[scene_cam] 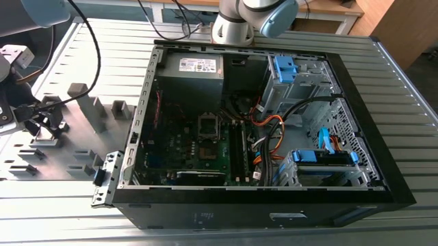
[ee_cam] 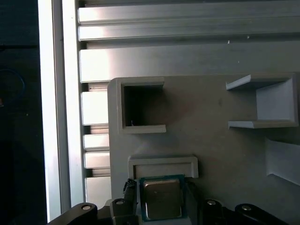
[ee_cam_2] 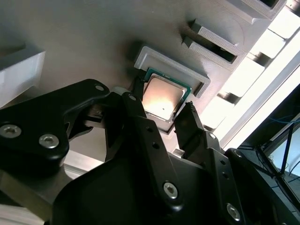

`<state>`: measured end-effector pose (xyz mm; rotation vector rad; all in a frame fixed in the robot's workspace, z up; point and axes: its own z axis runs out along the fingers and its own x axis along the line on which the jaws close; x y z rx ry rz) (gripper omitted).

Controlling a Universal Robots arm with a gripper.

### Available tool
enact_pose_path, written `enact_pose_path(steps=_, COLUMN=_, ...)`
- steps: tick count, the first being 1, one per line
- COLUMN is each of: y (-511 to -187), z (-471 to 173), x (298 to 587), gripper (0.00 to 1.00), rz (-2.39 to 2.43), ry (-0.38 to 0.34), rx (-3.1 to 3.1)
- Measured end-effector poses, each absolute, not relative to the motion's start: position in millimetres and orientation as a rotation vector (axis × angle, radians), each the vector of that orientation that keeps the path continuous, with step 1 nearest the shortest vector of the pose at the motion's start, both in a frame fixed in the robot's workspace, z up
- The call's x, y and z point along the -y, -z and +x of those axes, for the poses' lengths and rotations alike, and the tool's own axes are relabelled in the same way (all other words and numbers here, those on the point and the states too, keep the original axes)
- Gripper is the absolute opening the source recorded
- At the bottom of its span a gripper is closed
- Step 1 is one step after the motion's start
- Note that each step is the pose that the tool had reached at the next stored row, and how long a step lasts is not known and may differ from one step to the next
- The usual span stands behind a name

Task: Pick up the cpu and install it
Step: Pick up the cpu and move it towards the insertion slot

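Observation:
The cpu [ee_cam_2: 163, 97] [ee_cam: 161, 199], a small square chip with a dull silver top and a green rim, lies in a grey U-shaped holder [ee_cam_2: 169, 60] [ee_cam: 163, 162] on the grey fixture plate [scene_cam: 85, 110]. My gripper [ee_cam_2: 161, 102] [ee_cam: 161, 202] is down over it, one black finger [ee_cam_2: 137, 96] against one side of the chip and the other finger [ee_cam_2: 188, 117] against the opposite side. In the exterior view the gripper [scene_cam: 36, 127] sits low over the plate at the exterior view's left, well outside the PC case [scene_cam: 383, 169].
The open case holds the motherboard with its socket frame [scene_cam: 208, 127], memory sticks [scene_cam: 239, 148], cables [scene_cam: 270, 125] and blue drive bays [scene_cam: 321, 156]. The fixture plate carries several raised grey blocks [scene_cam: 87, 97] and empty pockets [ee_cam: 140, 105]. The arm's base [scene_cam: 236, 23] stands behind the case.

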<state>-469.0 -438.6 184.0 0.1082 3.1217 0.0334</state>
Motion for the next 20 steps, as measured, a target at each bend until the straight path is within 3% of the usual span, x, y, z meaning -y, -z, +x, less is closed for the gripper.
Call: enact_pose_path(steps=20, y=-186.3, z=-466.4, x=443.0, gripper=0.53, rz=0.108, ry=-0.033, rx=-3.123)
